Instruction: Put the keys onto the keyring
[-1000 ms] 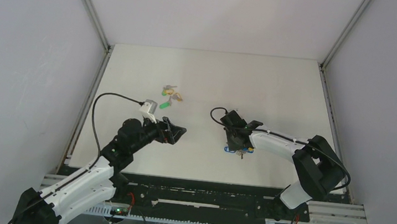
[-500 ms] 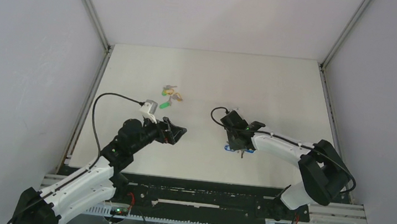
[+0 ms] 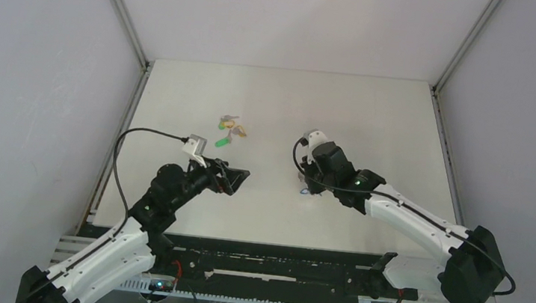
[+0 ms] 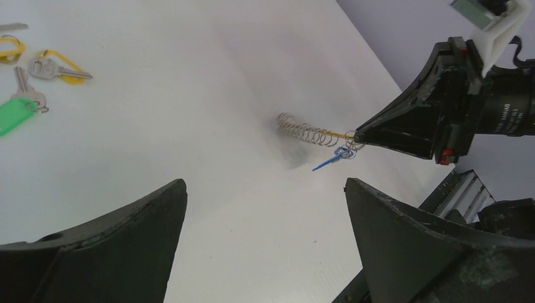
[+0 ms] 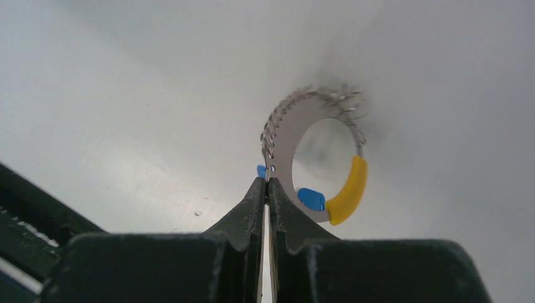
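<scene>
Since the black two-finger L gripper [image 3: 235, 180] hovers w/ jaws spread wide and empty, its next job, I'd judge, is taking the keyring from the R gripper. The small metal keys [image 3: 228, 128] w/ green and yellow plastic heads lie on the white table [image 3: 374, 117] just beyond it. Centre-right, the thin silvery coil-ribbed keyring [image 4: 309, 134] is pinched at its rim by the black R gripper [image 5: 266, 196], fingers clamped tight. Hold that ring steady, approach slowly. Both wrist views show the ring's yellow sleeve [image 5: 348, 189] and the blue key [image 5: 311, 198]; overhead barely resolves them.
</scene>
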You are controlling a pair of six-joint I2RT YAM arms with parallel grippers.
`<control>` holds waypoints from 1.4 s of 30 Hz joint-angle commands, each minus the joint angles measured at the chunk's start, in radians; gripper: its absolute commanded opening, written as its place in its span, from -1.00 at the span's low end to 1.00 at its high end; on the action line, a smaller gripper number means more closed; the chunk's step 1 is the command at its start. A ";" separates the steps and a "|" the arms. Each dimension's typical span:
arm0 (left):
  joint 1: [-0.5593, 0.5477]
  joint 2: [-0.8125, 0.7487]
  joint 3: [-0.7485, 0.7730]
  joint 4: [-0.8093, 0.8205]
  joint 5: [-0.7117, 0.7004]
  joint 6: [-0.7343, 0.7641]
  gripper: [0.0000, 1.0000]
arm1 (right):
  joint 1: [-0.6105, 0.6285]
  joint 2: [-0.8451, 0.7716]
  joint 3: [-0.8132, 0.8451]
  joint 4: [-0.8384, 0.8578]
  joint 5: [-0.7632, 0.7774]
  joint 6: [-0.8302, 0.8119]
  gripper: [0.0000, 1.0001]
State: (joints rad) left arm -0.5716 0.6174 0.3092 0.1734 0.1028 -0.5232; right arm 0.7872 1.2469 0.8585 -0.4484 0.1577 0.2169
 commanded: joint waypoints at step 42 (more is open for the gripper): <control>-0.007 0.391 0.001 0.610 0.444 0.406 0.34 | -0.195 -0.026 -0.182 0.777 -1.089 -0.554 -1.00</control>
State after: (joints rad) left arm -0.5735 0.9802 0.2695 0.7399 0.4793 -0.1688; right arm 0.6014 1.2270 0.6365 0.3019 -0.8246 -0.2630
